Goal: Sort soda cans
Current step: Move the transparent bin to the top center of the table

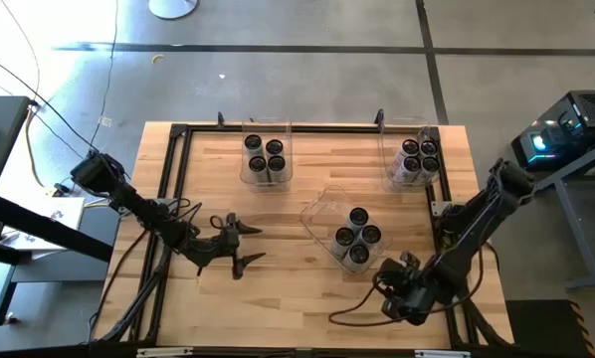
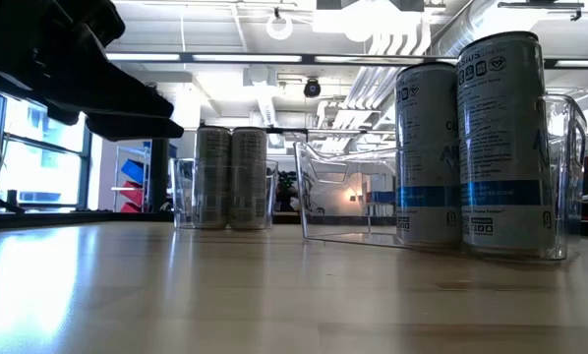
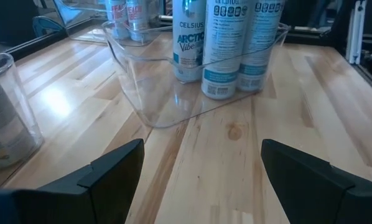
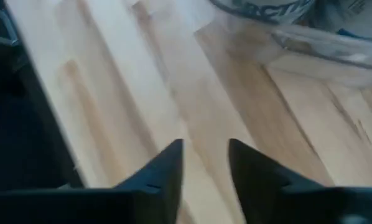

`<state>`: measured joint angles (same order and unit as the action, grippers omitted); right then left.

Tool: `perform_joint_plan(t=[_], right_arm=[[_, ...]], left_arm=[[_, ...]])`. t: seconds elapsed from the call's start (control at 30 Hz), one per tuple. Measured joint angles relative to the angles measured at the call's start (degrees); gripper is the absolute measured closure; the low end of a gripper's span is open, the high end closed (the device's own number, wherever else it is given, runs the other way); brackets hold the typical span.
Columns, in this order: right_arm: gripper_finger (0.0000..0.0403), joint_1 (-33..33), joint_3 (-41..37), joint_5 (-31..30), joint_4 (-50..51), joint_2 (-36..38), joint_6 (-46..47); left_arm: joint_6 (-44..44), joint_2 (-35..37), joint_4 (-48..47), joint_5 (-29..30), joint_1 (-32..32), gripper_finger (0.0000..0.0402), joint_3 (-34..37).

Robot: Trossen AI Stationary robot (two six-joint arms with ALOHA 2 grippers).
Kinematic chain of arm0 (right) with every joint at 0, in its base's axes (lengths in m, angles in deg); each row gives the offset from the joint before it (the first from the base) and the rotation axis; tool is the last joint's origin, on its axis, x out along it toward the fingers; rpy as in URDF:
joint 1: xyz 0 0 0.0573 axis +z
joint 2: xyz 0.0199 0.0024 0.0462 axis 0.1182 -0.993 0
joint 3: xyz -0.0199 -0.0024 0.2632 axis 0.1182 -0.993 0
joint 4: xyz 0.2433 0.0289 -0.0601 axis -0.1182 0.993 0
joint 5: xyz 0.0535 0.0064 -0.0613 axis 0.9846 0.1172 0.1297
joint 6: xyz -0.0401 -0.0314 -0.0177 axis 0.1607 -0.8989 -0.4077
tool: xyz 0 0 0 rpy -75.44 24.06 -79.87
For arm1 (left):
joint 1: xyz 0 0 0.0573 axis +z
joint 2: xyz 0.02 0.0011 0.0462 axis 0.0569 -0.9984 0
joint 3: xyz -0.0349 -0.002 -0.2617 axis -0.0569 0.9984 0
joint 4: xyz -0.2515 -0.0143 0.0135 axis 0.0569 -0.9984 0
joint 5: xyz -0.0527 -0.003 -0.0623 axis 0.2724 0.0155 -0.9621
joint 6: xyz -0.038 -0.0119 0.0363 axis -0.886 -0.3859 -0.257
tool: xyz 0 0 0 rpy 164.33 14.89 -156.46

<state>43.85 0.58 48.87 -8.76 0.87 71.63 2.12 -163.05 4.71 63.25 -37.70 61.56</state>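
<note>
Twelve cans: soda cans (image 1: 265, 156) stand four to a bin, in three clear bins on the worktop (image 1: 317, 199).
Upper-left bin (image 1: 266, 157): four cans, upper middle of the high view.
Upper-right bin (image 1: 414, 159): four cans, by the frame's right rail.
Centre bin (image 1: 343, 228): tilted askew, four cans in its lower end.
Left end effector (image 1: 240, 242): lower left, fingers spread wide, holding nothing.
Right end effector (image 4: 204, 165): lower right, fingers a narrow gap apart over bare wood, empty.
Left wrist and low views: blue labels on the centre cans (image 3: 226, 46).
Low and left wrist views: cans upright, seen side-on.
</note>
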Motion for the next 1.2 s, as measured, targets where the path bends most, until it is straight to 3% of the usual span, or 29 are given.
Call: perform_joint_plan(t=[0.17, 0.23, 0.53, 0.77, 0.97, 1.1, 1.2], right_arm=[[0.038, -0.76, -7.52, -7.15, -8.52, -0.83, 0.23], [0.0395, -1.68, -8.87, -8.4, -11.07, -1.71, -1.18], [0.0401, -7.65, -8.42, -12.61, -19.19, -7.86, -11.88], [0.0402, -12.08, -8.44, -13.8, -24.18, -9.86, -15.27], [0.0402, -15.19, -8.42, -11.56, -28.78, -9.84, -20.45], [0.0402, -15.43, -8.42, -9.96, -28.67, -9.84, -21.12], [0.0403, -15.43, -8.42, -9.89, -28.89, -9.84, -21.35]], left_arm=[[-0.46, 0.0, 0.39, -0.68, -0.02, 0.0082, 0.0], [-0.46, 0.0, 0.51, -0.7, -0.02, 0.0082, 0.0], [-0.44, 0.02, 2.0, -1.52, -0.09, 0.0082, 0.0], [-2.44, 0.02, 1.99, -7.23, -0.19, 0.0082, 0.0], [-2.36, 0.02, 0.53, -5.89, -0.92, 0.0082, 0.0], [-0.01, -0.49, 0.39, -6.46, 2.52, 0.0085, 0.0], [2.67, -2.05, 3.42, -10.98, 6.53, 0.0091, 0.0]])
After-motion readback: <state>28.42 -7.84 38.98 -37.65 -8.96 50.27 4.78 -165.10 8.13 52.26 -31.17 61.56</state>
